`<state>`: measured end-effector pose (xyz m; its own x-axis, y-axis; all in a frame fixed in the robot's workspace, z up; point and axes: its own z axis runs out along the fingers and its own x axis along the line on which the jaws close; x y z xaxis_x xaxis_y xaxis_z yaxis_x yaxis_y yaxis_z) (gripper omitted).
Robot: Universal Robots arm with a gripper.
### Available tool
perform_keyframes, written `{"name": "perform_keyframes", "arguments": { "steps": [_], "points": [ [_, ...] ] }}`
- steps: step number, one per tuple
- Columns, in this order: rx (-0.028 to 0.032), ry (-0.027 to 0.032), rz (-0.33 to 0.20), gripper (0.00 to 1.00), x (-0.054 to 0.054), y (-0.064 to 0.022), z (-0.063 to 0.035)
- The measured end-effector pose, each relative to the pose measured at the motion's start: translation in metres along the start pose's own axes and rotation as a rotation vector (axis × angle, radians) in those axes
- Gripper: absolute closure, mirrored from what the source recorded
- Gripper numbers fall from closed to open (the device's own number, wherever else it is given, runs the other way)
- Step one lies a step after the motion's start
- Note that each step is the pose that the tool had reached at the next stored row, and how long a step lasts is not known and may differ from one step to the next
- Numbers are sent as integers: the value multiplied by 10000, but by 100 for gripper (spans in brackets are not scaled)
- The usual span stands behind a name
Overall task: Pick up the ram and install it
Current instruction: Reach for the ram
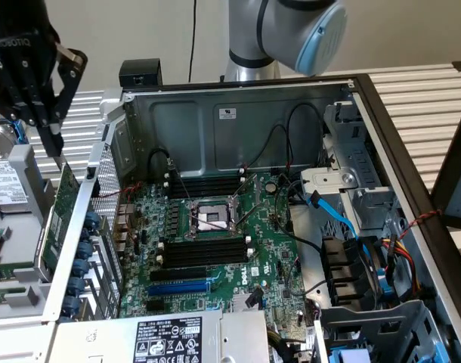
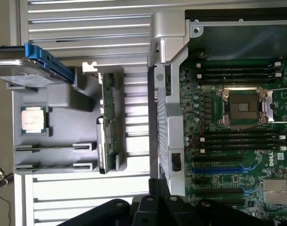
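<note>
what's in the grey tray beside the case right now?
In the grey tray: a hard drive with a blue rail, a CPU, and a green circuit board standing on edge. Whatever lies under the drive is covered.

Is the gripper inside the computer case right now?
No, the gripper hangs outside the case, beyond its side wall on the exterior view's left.

Exterior view's left edge crops the claw (image 1: 53, 142) and hard drive (image 1: 4, 181).

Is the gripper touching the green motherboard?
Apart. The exterior view shows the gripper up outside the case, and the motherboard down inside it.
</note>
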<state>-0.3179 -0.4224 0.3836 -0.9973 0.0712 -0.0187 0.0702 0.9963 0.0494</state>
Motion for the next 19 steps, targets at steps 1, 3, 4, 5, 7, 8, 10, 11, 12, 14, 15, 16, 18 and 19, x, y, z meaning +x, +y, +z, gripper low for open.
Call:
{"name": "perform_keyframes", "arguments": {
  "steps": [1, 3, 4, 5, 7, 8, 10, 11, 12, 14, 15, 16, 18, 19],
  "points": [
    [1, 1, 1, 89, 45, -4, 0],
    [1, 1, -1, 89, 134, -12, 2],
    [0, 1, -1, 89, 181, -16, 3],
    [0, 0, 0, 89, 228, -19, 3],
    [1, 1, 1, 89, 318, -27, 4],
    [0, 1, 0, 89, 363, -31, 5],
    [0, 1, -1, 89, 452, -38, 8],
    [0, 1, 0, 89, 497, -42, 10],
    [0, 1, 0, 89, 542, -45, 12],
    [0, 0, 1, 89, 634, -53, 16],
    [0, 0, -1, 89, 681, -57, 18],
    [0, 0, -1, 89, 725, -62, 19],
    [0, 0, 0, 89, 815, -71, 23],
    [0, 1, 0, 89, 860, -75, 25]
  ]
}}
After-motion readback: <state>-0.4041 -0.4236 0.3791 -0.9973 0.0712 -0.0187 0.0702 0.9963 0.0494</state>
